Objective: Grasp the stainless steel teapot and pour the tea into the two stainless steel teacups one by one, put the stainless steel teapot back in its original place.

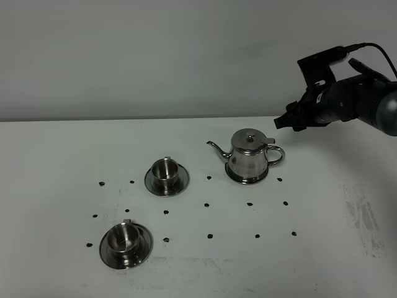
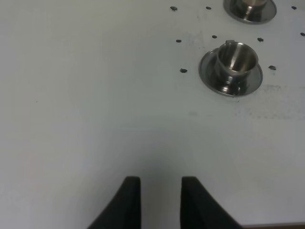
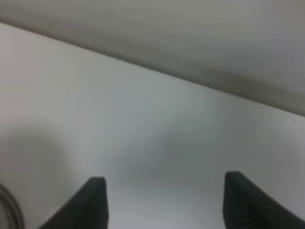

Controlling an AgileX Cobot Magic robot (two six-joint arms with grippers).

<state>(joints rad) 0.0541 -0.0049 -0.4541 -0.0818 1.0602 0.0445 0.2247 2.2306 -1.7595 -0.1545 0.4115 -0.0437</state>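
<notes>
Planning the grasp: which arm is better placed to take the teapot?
Right. The right pincer, open, hangs near the teapot on its handle side; the left pincer sits past a cup, outside the high view.

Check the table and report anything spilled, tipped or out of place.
Nothing stands out. The teapot stands upright, lid on, on the table; both teacups sit upright on their saucers, no spill. Only small dark marks dot the table, plus a faint scuff at its right.

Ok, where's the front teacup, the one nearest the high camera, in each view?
Exterior high: front teacup, lower left.
Left wrist: front teacup, the one shown whole.
Right wrist: not in it.
Shared landmark: the other teacup, just beyond it in those two views.
</notes>
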